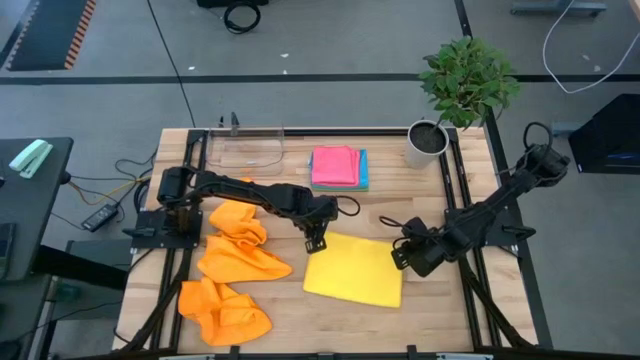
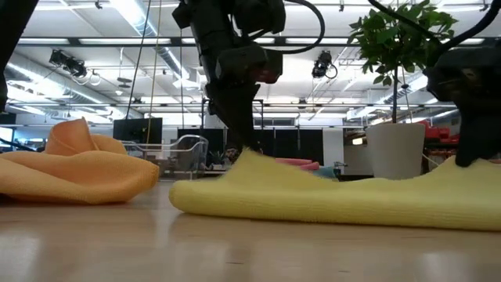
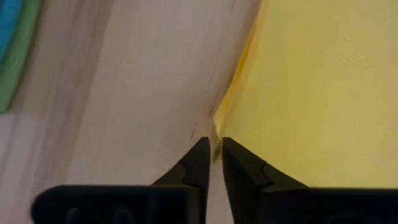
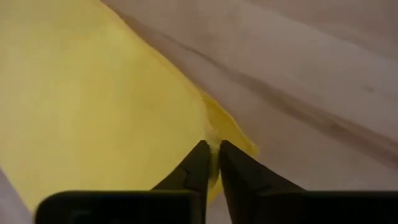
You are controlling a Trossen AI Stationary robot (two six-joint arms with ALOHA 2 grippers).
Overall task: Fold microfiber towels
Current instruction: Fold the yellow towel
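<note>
the yellow towel (image 1: 354, 270) lies folded on the surface (image 1: 290, 318). left hand (image 1: 316, 243) and right hand (image 1: 400, 259) each pinch a far corner, barely parted. judgement: release the left corner only, lift straight up.

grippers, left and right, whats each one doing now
left gripper: nearly closed, pinching a corner of the yellow towel
right gripper: nearly closed, pinching the yellow towel's other far corner

Yellow towel (image 1: 354, 269) folded flat at 6 o'clock, slightly skewed. Three orange towels (image 1: 234, 266) crumpled at 8 o'clock (one pile, touching). Folded pink-on-blue stack (image 1: 337, 167) at 12 o'clock.
</note>
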